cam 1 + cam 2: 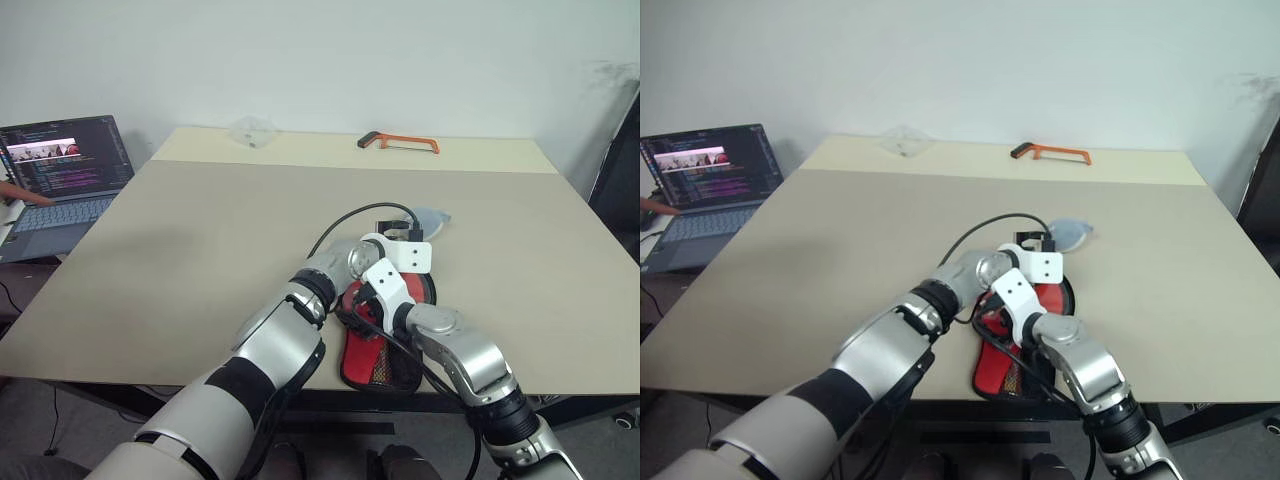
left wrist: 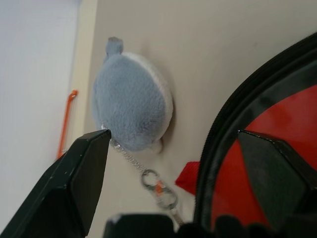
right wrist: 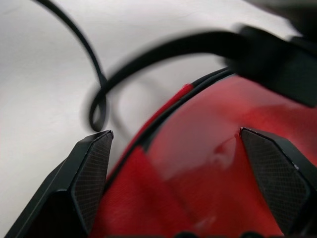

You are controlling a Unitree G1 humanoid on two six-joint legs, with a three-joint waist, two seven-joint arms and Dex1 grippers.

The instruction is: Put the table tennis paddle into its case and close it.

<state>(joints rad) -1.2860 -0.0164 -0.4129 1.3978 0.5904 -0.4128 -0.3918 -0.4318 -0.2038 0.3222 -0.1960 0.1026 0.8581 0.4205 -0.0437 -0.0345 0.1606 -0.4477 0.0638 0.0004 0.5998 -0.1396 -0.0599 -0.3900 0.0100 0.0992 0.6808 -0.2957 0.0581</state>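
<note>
Grey plush keychain just beyond case [image 1: 385, 350], hacksaw [image 1: 399, 142] far back, table [image 1: 200, 250] left side open

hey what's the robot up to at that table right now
A humanoid robot has both arms over a red-and-black paddle case lying near the front edge of the table. The left tool and the right tool are both open, holding nothing, right at the case's zipped black rim. A grey plush keychain lies just beyond the case. An orange hacksaw sits at the far edge, and a laptop stands off to the left.
</note>
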